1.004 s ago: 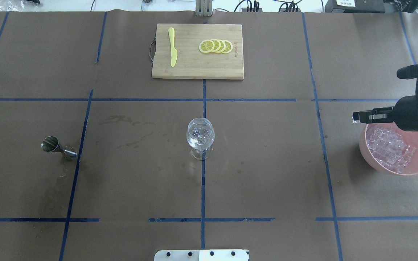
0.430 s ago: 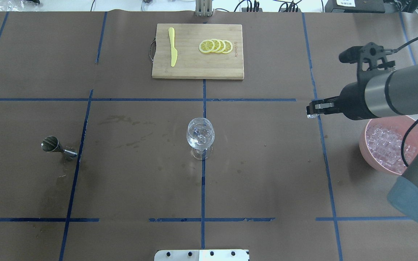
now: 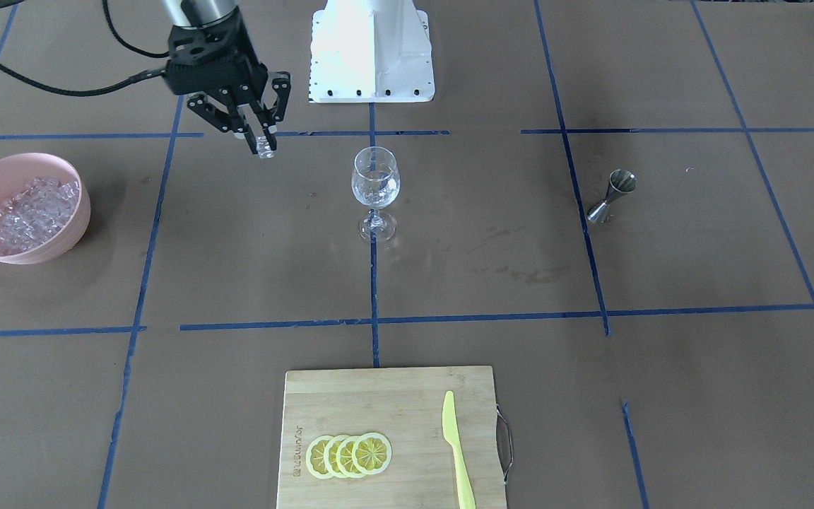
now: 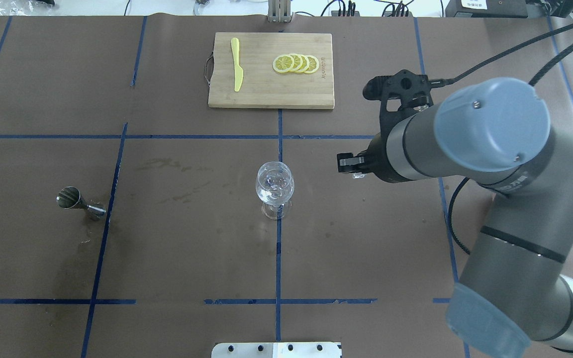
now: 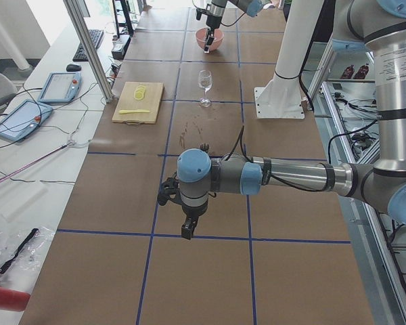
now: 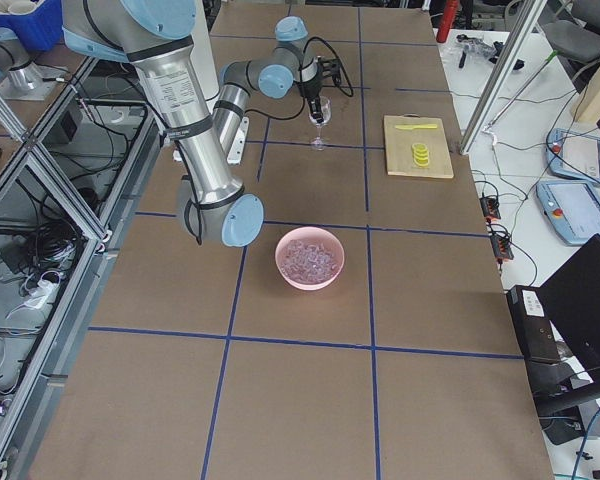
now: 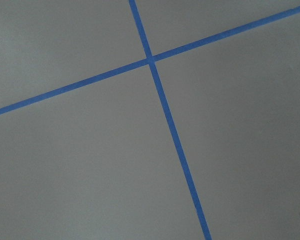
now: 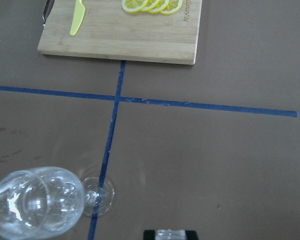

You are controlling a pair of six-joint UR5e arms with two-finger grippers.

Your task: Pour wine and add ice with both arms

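Brown paper table, blue tape, glassy cube in right jaws

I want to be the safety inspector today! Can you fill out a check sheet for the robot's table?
Surface: brown paper table with blue tape lines; faint stains near the jigger.
Job's things: wine glass upright, ice inside; ice heap in pink bowl.
Clutter: cutting board with lemon slices and yellow knife.
Grippers: right gripper shut on ice cube, short of the glass; left gripper empty, cannot tell if open or shut.
Cables: black cable at right wrist.
Surroundings: white pedestal.
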